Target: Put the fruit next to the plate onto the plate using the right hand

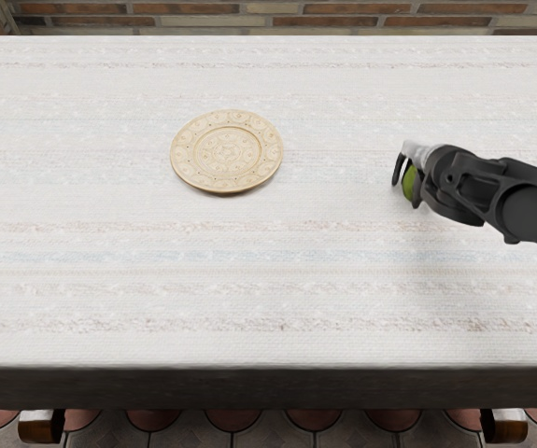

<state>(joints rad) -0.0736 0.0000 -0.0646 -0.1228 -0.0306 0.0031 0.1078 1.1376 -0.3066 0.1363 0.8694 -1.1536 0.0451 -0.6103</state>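
The right robot hand sits near the right edge of the surface, about midway between its far and near edges. Its arm reaches in from the right. The fingers are curled in around a small green fruit. One dark finger hooks round the fruit's left side, and the palm covers its right side, so only a narrow strip of green shows. Whether the fruit rests on the surface or is lifted just clear of it cannot be told.

The plate, round, tan and patterned, lies flat well apart from the hand. It is left of the surface's middle and closer to the far edge. A brick wall runs behind that far edge.
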